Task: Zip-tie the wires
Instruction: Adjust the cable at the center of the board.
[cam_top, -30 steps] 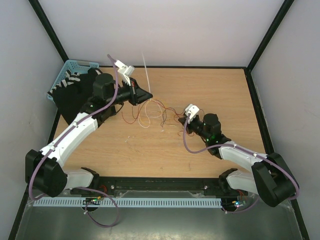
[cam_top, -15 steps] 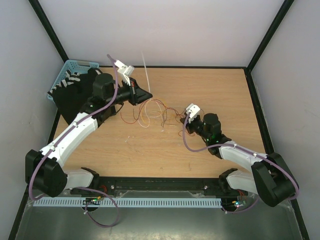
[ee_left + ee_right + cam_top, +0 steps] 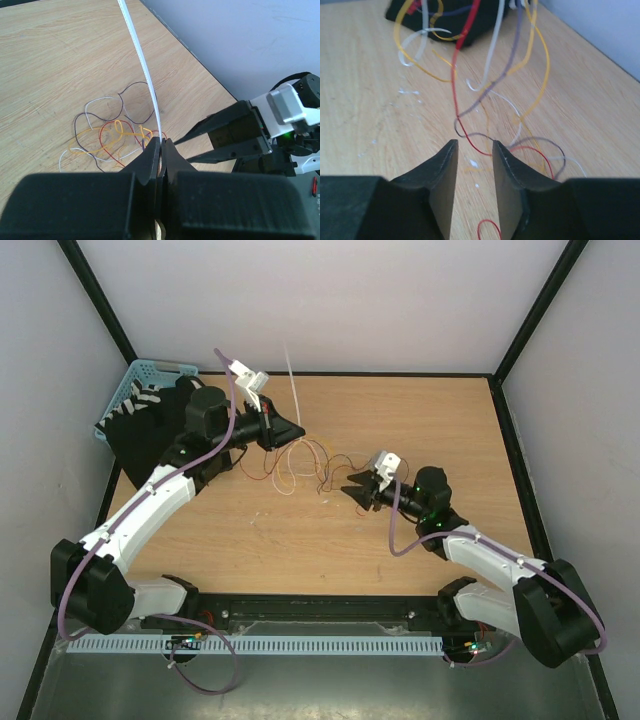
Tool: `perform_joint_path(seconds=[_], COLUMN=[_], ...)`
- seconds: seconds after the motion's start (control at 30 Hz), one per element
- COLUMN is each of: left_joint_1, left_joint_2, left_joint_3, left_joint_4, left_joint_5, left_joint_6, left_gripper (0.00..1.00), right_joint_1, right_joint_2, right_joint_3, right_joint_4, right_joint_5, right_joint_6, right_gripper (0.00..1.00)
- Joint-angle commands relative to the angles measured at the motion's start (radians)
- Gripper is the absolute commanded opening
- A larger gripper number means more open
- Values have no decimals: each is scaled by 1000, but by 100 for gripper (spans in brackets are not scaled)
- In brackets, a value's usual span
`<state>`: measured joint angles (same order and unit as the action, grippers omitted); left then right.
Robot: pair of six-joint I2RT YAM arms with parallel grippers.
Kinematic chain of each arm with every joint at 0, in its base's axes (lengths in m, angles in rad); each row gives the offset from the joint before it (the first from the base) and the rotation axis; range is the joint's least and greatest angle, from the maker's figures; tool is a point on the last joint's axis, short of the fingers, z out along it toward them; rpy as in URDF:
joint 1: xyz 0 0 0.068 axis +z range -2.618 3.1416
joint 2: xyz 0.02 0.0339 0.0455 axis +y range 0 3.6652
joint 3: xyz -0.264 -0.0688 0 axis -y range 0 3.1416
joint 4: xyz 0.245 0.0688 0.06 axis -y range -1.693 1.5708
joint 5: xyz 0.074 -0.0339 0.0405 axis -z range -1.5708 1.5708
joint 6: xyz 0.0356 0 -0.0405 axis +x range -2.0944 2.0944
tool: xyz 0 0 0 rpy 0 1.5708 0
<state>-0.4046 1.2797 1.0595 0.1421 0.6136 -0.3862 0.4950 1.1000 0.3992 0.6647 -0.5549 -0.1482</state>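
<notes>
The wires (image 3: 300,462) hang in a loose tangle of red, orange, purple and whitish strands from my left gripper, above the middle of the wooden table. My left gripper (image 3: 298,429) is shut on the zip tie (image 3: 291,390), a thin white strip standing up from the jaws just behind the wires. In the left wrist view the zip tie (image 3: 142,70) rises from the closed gripper (image 3: 162,142) over the wires (image 3: 112,135). My right gripper (image 3: 349,490) is open and empty at the wires' right edge. In the right wrist view its gripper (image 3: 472,147) is well above the table, with a red strand of the wires (image 3: 470,75) just ahead.
A blue basket (image 3: 140,373) and a black object (image 3: 140,440) sit at the far left. Black frame rails (image 3: 500,410) and white walls bound the table. Small white flecks (image 3: 410,92) lie on the wood near the wires.
My right gripper has swung round to point left at the wires and now stands higher. The left gripper and zip tie have barely moved.
</notes>
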Motion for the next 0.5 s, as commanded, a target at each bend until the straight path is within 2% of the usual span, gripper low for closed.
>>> perform_joint_path(seconds=[0.0,0.03,0.1,0.27,0.37,0.47], left_joint_1=[6,5,5,4,4,4], left_joint_2=[-10,-10,-11,-11,-10,-10], left_joint_3=[9,8,8,8,10,7], left_joint_4=[19,19,19,20,19,19], left_joint_5=[19,21,22,28,32,31], left_joint_6=[-4,-3,-4,-5,-6,-6], left_gripper=[0,0,0,0,0,0], right_joint_1=[34,54,78,77,76,76], right_joint_2=[-7,2,30,100,150,207], right_joint_3=[-66,-80,-66,-36,-1,33], right_joint_4=[264,291,280,285,282,276], right_joint_5=[-173,-154,-95,93,104,82], right_joint_6=[49,26,-19,-91,-132,-150], right_gripper=[47,50,51,45,38,37])
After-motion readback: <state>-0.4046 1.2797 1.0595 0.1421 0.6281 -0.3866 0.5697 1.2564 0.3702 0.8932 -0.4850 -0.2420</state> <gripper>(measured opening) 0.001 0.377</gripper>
